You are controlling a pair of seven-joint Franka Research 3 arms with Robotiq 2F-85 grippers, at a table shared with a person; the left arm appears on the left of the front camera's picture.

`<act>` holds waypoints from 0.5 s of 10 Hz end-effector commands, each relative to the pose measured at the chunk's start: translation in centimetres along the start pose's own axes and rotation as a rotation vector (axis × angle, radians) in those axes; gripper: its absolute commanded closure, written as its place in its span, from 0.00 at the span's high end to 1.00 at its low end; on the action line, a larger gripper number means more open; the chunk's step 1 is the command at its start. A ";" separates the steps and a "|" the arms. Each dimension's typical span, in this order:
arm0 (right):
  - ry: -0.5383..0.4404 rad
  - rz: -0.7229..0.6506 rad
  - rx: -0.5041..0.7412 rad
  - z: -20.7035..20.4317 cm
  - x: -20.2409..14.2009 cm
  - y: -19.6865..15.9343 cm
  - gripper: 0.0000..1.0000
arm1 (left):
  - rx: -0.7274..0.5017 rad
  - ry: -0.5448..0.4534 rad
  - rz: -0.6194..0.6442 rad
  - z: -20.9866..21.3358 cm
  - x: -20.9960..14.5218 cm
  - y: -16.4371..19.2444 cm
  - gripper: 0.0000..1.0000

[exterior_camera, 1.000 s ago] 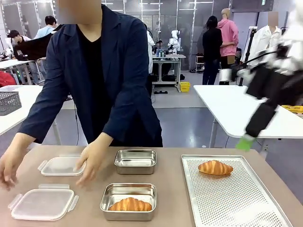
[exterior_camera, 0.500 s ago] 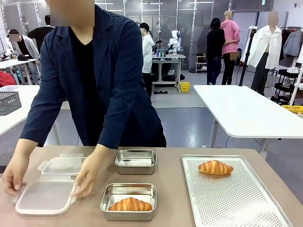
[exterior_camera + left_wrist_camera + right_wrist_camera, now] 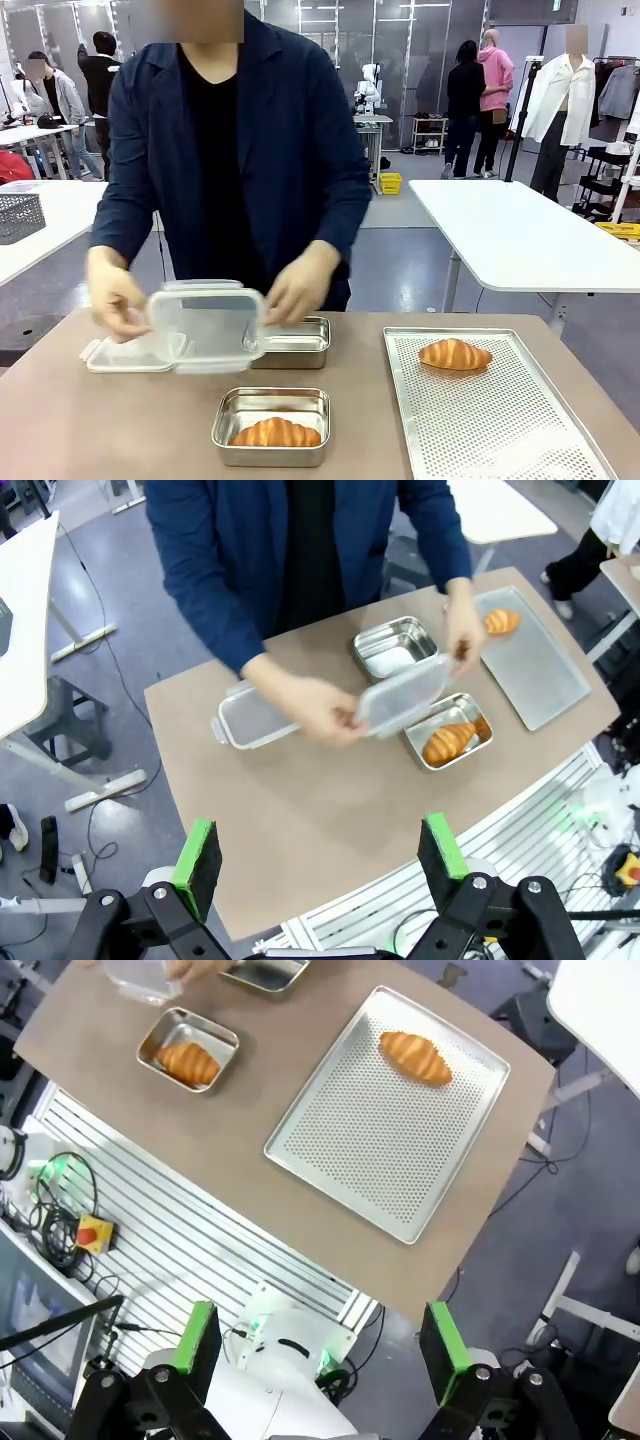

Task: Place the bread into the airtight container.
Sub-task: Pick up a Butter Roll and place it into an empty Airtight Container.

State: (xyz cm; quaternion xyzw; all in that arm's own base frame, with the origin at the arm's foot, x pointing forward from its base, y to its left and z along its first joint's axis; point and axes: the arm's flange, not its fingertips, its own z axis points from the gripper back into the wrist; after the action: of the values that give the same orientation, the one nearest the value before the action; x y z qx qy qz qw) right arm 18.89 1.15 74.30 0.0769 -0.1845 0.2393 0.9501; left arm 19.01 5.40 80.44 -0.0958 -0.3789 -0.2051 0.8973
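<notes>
Both claws are held high above the bench (image 3: 358,425), and nothing is gripped. The left claw (image 3: 318,852) is seen with its fingers wide apart. The right claw (image 3: 318,1338) is spread wide too, with nothing between its green pads.

One bread (image 3: 413,1056) is found on the tray (image 3: 380,1150), well below the right claw and ahead of it. A second bread (image 3: 275,433) is already laid in the full container (image 3: 225,410), farther off to one side of that claw. The empty container (image 3: 295,342) is set well below the left claw and ahead of it. A clear lid (image 3: 208,325) is held tilted over the containers by the person's hands (image 3: 300,285). Another lid (image 3: 112,358) is laid flat on the bench.

The step in hand is judged to be picking up the bread on the tray, and this is best done by the right claw. The claw should be brought straight down over the bread, with the fingers set across its short side. The bread looks soft and flaky, so it should be squeezed gently, only until it can be lifted. The way to the empty container is blocked by the hands and the lid, so the drop should be held back until that space is free. The bread should be let go low inside the container, not from high up
</notes>
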 end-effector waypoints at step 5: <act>-0.007 0.010 0.007 0.0 -0.3 0.2 1.00 | -0.006 -0.002 -0.006 0.0 0.1 -0.1 1.00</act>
State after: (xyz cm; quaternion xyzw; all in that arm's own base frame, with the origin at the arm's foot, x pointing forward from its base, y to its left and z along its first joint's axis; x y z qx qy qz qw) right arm 18.63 1.28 74.35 0.0809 -0.1865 0.2488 0.9470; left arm 19.01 5.40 80.44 -0.0958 -0.3789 -0.2051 0.8973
